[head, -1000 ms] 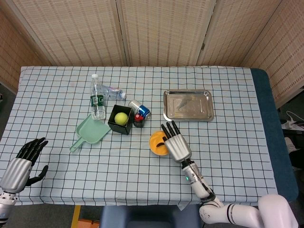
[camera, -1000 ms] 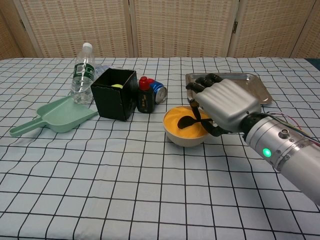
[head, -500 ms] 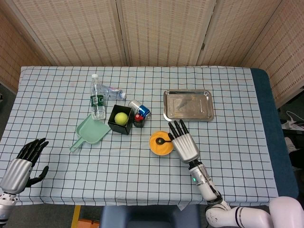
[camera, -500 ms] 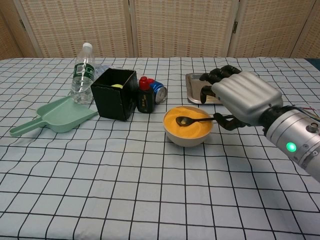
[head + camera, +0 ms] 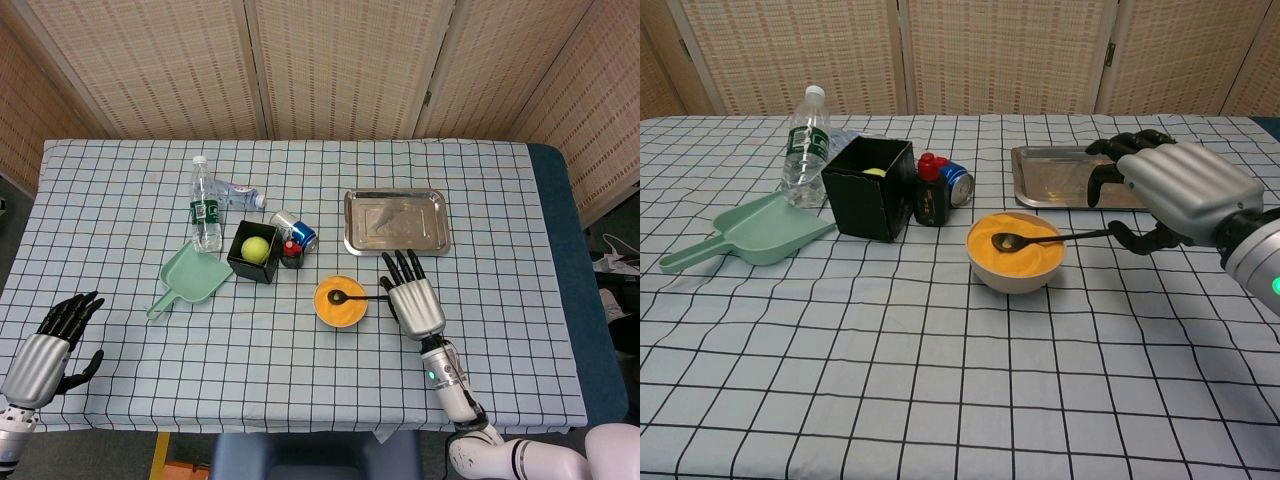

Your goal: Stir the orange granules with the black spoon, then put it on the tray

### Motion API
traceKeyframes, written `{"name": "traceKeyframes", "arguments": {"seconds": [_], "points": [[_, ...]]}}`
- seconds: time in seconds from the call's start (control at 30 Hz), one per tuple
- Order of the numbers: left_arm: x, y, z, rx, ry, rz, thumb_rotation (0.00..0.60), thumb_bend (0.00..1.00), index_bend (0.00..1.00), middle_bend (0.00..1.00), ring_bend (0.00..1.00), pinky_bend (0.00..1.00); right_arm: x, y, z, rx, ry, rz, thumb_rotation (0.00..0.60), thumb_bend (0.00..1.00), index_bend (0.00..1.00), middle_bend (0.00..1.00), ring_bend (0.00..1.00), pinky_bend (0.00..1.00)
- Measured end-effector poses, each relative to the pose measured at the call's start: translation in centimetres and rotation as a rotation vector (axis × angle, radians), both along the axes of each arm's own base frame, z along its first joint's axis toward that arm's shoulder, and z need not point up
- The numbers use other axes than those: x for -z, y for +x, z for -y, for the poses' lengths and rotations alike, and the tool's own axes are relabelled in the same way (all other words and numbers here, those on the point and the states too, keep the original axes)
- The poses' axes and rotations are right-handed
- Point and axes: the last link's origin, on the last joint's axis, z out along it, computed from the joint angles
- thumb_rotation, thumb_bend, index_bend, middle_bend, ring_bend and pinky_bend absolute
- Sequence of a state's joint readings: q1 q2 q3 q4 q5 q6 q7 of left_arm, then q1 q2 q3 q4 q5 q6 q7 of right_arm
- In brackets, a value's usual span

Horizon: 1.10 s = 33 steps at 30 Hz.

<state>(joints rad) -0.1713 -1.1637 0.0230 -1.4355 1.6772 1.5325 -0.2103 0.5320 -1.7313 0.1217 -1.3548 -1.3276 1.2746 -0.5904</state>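
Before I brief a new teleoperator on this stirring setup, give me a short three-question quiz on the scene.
1. True or false: the black spoon lies on the steel tray.
2. What sits inside the black box? A) red-capped bottle B) yellow-green ball C) can
3. Fill in: the spoon's bowl rests in the ___ granules.

Key: 1. False; its bowl is in the bowl of granules, its handle reaching to the right hand. 2. B. 3. Orange.
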Motion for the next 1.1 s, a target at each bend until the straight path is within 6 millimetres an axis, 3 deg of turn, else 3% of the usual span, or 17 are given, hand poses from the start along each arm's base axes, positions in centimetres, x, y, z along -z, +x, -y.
{"name": "traceKeyframes", "arguments": {"seconds": [0.43,1.1], "points": [[0.0,-0.1,0.0,-0.007,-0.005,0.001,0.600,0.44,0.00,0.00,0.00,0.11,1.3,-2.9,-0.7,-0.065,-0.064,0.021,0.600,0.34,0.40,0.08,0.00,0.02],[-0.3,-0.3,-0.1,-0.020,-0.003,0.004,0.600,0.44,0.00,0.00,0.00,0.10,3.9,-2.5,-0.3,-0.121,-0.114,0.009,0.600,0.34,0.47,0.09,0.00,0.04]]}}
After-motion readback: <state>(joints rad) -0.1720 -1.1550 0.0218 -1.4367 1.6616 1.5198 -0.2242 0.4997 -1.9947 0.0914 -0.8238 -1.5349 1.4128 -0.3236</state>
